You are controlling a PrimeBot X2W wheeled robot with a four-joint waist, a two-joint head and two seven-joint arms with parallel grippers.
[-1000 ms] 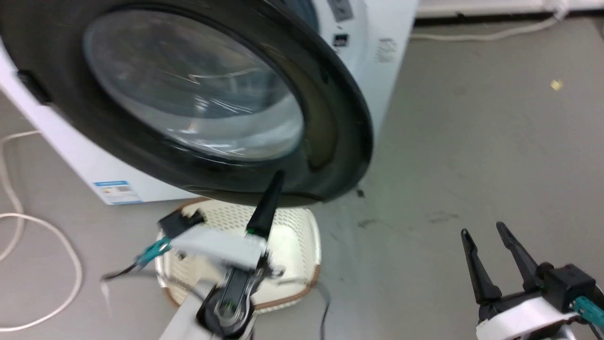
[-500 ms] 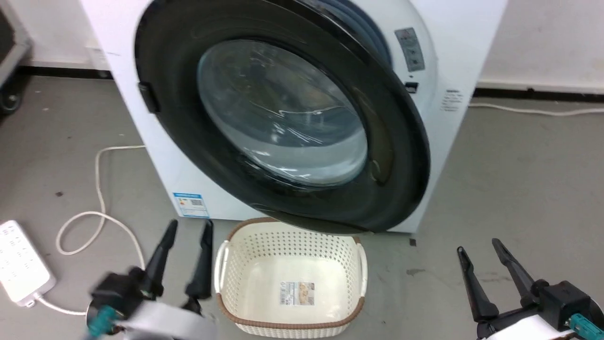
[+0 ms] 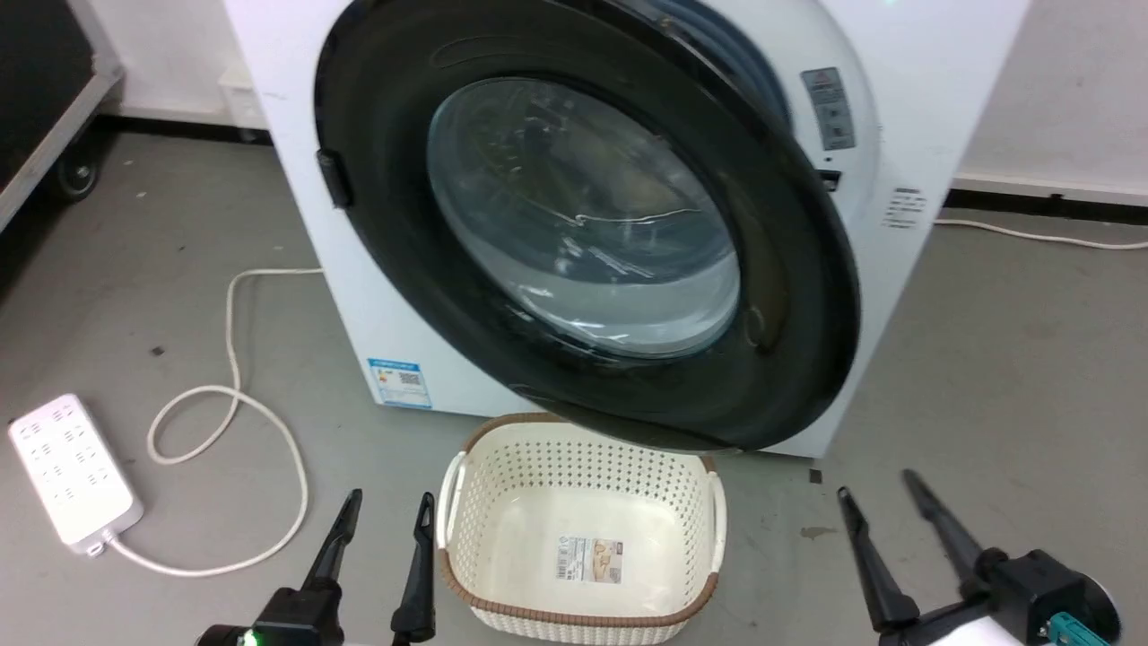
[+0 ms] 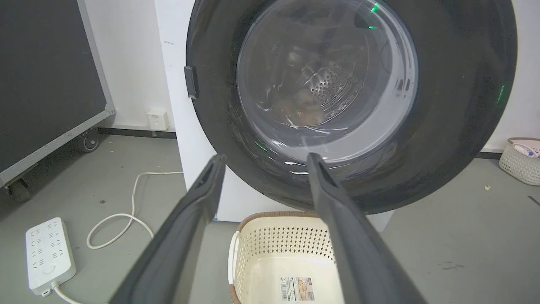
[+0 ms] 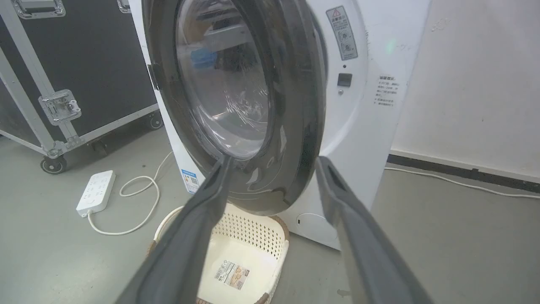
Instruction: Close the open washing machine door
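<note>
In the head view, the large round black-framed washing machine door (image 3: 583, 215), with its bulging clear glass window, stood swung out from the white front-loading washing machine (image 3: 933, 90). Its latch side at the right was clear of the front panel, so the closing looked partly done at best, with the push home and the latching left to do. The left gripper (image 3: 390, 496) and right gripper (image 3: 875, 483), each with two long dark fingers parted and holding nothing, sat low and well apart from the door. They flanked a cream perforated plastic laundry basket (image 3: 583, 467) that lay beneath the door's lower edge. In the left wrist view, the door faced the splayed fingers squarely, ahead of and above them, untouched. In the right wrist view, the door showed nearly edge-on, angled off the machine, ahead of the parted fingers and apart from them. The gap at its far side was probably narrow, though that angle made it hard to judge.
</note>
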